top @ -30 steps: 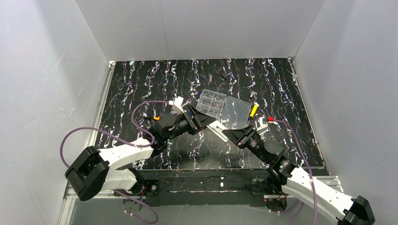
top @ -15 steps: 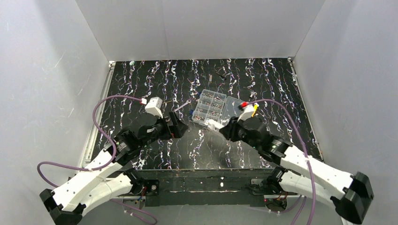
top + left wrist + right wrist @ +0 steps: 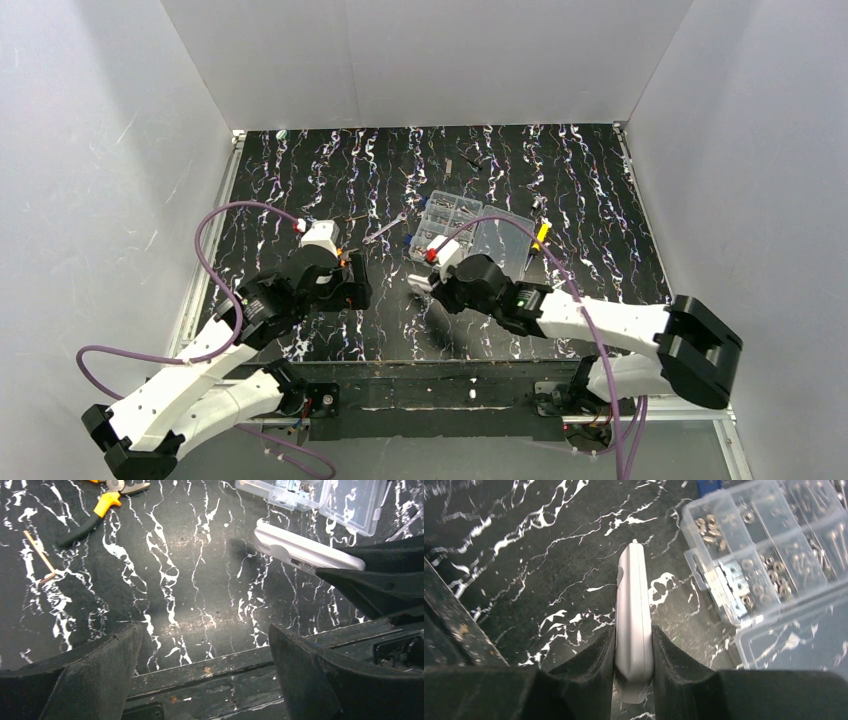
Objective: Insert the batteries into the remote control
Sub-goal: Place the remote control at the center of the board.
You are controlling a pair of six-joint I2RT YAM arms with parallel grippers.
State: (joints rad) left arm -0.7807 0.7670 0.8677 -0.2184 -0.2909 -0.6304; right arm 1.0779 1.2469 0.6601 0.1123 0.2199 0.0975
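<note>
Two arms meet over the near part of the table (image 3: 300, 180), and only one is loaded. The right gripper (image 3: 634, 636) is clamped on the remote control (image 3: 634, 600). Its pads (image 3: 599, 655) press the two broad faces, so a narrow edge faces the wrist camera. The remote is held clear of the surface, just beside the clear compartment box (image 3: 769, 555).

The left gripper (image 3: 205, 670) stands with its jaws wide apart and nothing between them.

Governing relation: the long axis of the remote runs straight out from the right gripper, in line with its fingers. The free end projects toward the left arm. From the left wrist view the remote lies ahead and to the right of the open jaws, well apart from them, sloping slightly.

The left arm is therefore the only free arm, and the nearer one to the free end. The battery recess cannot be clearly seen from either wrist (the face seen from the left one shows only a grey rounded patch and a dark recessed strip). No loose batteries can be made out with certainty. The next move probably calls for locating one first.
</note>
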